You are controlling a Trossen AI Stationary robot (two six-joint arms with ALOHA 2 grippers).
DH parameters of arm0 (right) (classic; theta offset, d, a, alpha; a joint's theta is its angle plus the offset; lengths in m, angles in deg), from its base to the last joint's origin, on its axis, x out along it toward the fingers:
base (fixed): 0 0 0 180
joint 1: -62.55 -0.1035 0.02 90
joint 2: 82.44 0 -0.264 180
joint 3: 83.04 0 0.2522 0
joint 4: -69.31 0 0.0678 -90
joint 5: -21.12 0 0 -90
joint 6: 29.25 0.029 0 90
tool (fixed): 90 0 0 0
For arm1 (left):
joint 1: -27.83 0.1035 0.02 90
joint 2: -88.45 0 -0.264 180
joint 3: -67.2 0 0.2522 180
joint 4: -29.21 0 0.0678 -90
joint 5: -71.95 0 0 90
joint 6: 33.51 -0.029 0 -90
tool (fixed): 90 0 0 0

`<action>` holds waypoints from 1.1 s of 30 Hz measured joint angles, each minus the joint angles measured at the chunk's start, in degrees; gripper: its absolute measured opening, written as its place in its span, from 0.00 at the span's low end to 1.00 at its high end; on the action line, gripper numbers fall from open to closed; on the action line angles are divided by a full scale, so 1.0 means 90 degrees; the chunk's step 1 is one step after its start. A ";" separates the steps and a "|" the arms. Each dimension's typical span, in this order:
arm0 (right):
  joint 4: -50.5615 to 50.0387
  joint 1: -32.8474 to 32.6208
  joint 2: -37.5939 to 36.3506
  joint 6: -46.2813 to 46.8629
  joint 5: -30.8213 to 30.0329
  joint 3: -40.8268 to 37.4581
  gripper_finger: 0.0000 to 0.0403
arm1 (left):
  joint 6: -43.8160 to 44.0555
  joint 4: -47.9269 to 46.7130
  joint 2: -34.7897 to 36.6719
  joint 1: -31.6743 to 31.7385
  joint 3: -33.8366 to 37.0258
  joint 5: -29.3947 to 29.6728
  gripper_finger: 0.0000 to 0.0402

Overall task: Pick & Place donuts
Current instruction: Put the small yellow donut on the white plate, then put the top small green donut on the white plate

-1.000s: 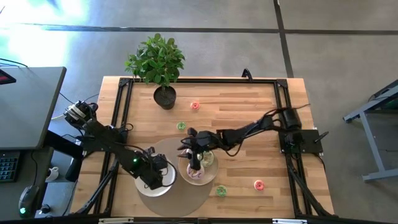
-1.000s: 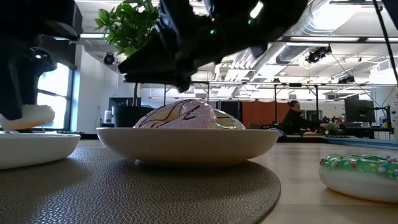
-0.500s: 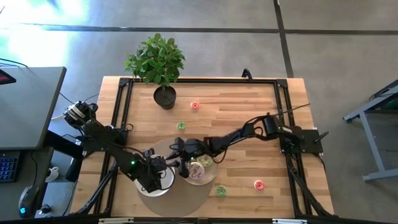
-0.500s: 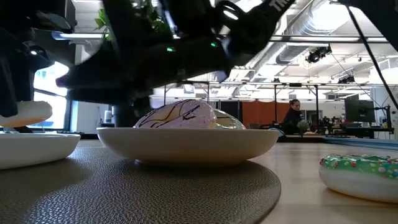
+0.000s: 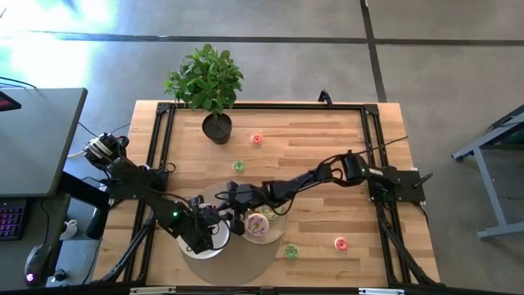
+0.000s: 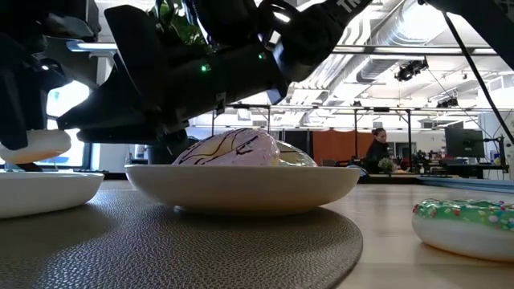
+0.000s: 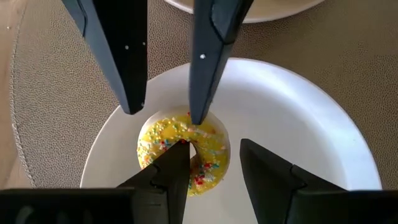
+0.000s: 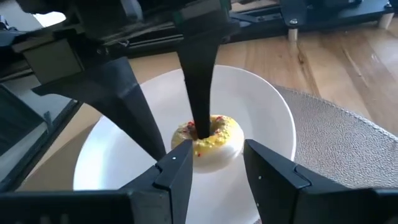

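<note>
Donuts: the yellow-iced donut (image 7: 184, 149) is held up in the left gripper, at lower centre of the left wrist view, above the left white plate (image 7: 298, 124). It looks light, rigid and bumpy with sprinkles; a pinch across the ring wall through the hole should hold. Left gripper (image 7: 166, 107) pinches its ring wall, one finger through the hole; right gripper (image 8: 214, 163) is only close to it. A second ago the right gripper hung over the neighbouring plate (image 5: 275, 226) holding the pink donut (image 5: 258, 224).

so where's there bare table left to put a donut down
Bare wood lies between the potted plant and the right arm's base, past the small red donut, and at the left edge beside the round mat. It is crowded over the two plates, where both tools meet at the yellow donut.
</note>
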 joint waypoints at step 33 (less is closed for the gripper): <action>-0.0781 0.0019 -0.0012 0.0049 0.0062 -0.0002 0.35 | -0.0341 0.0502 -0.0002 0.0000 0.0004 -0.0378 0.34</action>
